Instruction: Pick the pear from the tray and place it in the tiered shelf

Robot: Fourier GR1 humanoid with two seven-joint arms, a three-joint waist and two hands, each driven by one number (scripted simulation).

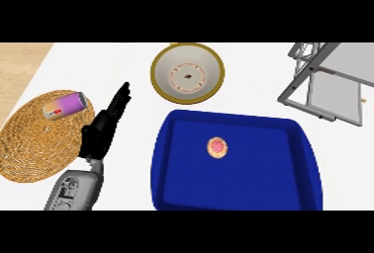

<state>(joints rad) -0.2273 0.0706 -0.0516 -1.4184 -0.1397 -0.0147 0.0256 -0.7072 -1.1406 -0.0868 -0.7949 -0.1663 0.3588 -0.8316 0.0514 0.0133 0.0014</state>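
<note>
A small pear (217, 147), reddish with a yellow rim seen from above, stands near the middle of the blue tray (175, 188). The grey tiered shelf (332, 81) sits at the upper right, partly cut off by the view's edge. My left hand (101, 132) rests left of the tray, fingers straight and pointing up toward the far side, holding nothing. My right hand does not show in the view.
A round woven mat (33, 148) lies at the left with a purple can (67, 105) lying on its side on it. A white bowl with a yellow rim (188, 73) sits beyond the tray. The wooden floor shows past the counter's left edge.
</note>
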